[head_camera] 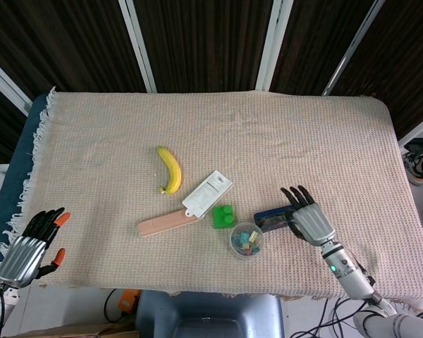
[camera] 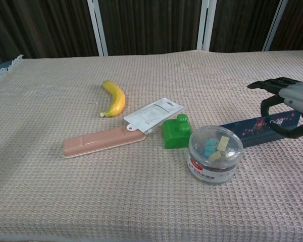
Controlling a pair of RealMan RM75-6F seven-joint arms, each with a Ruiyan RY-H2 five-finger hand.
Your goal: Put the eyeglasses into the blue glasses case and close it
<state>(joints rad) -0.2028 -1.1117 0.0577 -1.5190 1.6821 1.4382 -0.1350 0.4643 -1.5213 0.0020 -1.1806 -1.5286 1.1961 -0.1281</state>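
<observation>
The blue glasses case (head_camera: 272, 218) lies shut on the counter (head_camera: 324, 141), just right of the clear tub of clips (head_camera: 246, 240) and the green block (head_camera: 223, 215). The right hand (head_camera: 307, 218) grips its right end, fingers curled over the lid. The left hand (head_camera: 29, 243) hangs off the counter's near left corner, fingers apart, holding nothing.
</observation>
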